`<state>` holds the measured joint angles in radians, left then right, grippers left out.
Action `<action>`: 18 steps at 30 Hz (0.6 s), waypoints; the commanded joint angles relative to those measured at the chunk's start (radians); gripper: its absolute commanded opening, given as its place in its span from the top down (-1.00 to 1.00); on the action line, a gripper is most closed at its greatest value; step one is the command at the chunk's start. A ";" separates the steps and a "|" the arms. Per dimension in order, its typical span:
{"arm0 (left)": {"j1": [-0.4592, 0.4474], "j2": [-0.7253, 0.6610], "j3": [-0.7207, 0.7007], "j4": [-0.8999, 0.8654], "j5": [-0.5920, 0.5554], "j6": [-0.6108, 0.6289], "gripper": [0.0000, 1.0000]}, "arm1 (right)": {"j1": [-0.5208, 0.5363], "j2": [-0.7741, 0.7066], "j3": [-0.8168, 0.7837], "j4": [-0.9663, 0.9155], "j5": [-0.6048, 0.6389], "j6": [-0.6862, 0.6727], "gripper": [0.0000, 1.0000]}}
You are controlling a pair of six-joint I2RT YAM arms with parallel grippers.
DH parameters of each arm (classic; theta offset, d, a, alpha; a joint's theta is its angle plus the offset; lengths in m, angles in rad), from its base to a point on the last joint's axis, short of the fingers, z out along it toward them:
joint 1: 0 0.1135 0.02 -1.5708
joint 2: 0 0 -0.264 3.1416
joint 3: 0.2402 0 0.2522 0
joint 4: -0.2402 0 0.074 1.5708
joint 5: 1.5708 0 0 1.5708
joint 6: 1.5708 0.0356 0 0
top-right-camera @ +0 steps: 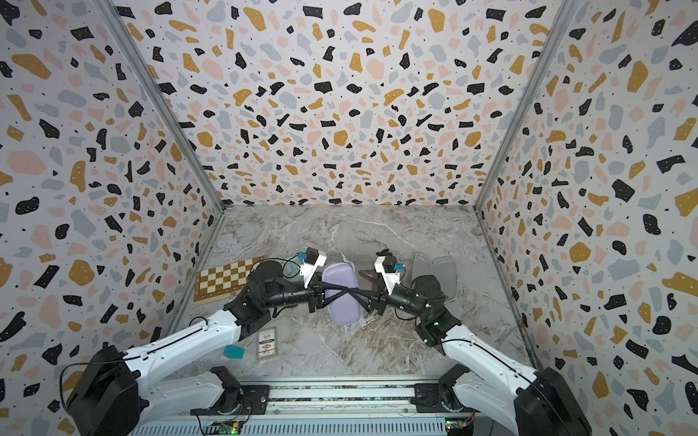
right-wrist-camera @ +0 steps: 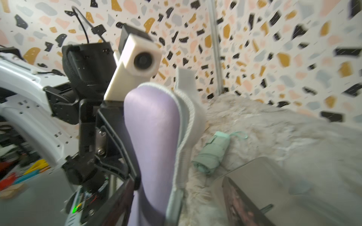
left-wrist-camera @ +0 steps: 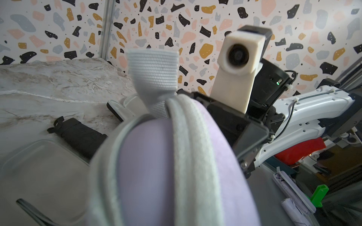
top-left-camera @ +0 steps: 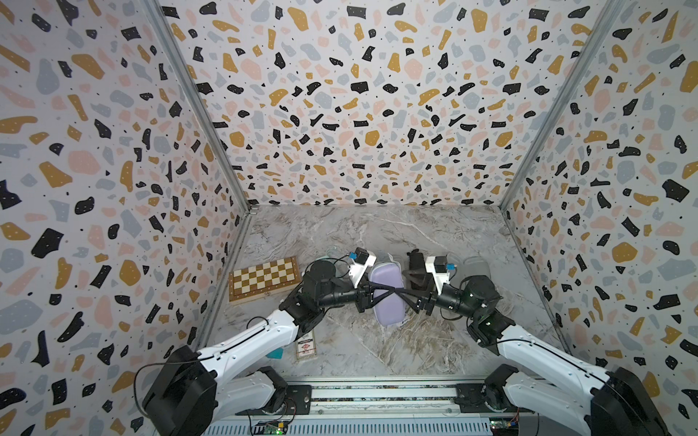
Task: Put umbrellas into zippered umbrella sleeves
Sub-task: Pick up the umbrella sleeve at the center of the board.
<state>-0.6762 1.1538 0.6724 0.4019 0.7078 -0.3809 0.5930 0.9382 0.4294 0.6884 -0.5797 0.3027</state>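
Observation:
The lilac sleeve (top-left-camera: 386,298) (top-right-camera: 342,298) is closed, its grey zip seam (left-wrist-camera: 188,156) and end loop showing. My left gripper (top-left-camera: 393,292) reaches in from the left and is shut on it. My right gripper (right-wrist-camera: 180,182) comes from the right with its jaws open around the sleeve's side (right-wrist-camera: 152,137); one finger stands clear of it. A black umbrella (left-wrist-camera: 78,135) (top-left-camera: 415,264) lies behind the sleeve. A mint green umbrella (right-wrist-camera: 211,152) lies on the table beside an open grey-lined sleeve (right-wrist-camera: 264,176). Another open sleeve (top-right-camera: 434,277) lies at the right.
A checkered wooden chessboard box (top-left-camera: 264,279) (top-right-camera: 223,281) sits at the left by the wall. A small card box (top-left-camera: 306,345) and a teal piece (top-right-camera: 234,351) lie near the front under my left arm. Patterned walls close three sides of the marble table (top-left-camera: 377,234).

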 commanded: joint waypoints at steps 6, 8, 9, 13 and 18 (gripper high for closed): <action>0.026 -0.022 0.155 -0.185 0.324 0.197 0.89 | -0.007 -0.248 -0.098 -0.100 0.302 -0.223 -0.43; 0.026 -0.036 0.156 -0.204 0.332 0.218 0.89 | -0.006 -0.282 -0.149 -0.070 0.333 -0.223 -0.39; 0.026 -0.039 0.159 -0.213 0.324 0.222 0.89 | -0.004 -0.291 -0.168 -0.057 0.330 -0.226 -0.36; 0.024 -0.003 0.192 -0.235 0.340 0.210 0.89 | 0.063 -0.298 -0.222 -0.007 0.312 -0.308 -0.26; 0.022 0.022 0.210 -0.254 0.285 0.189 0.89 | 0.217 -0.308 -0.260 0.064 0.411 -0.431 -0.23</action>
<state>-0.6540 1.1816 0.8360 0.1230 0.9947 -0.1951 0.7574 0.6491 0.1711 0.6624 -0.2302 -0.0250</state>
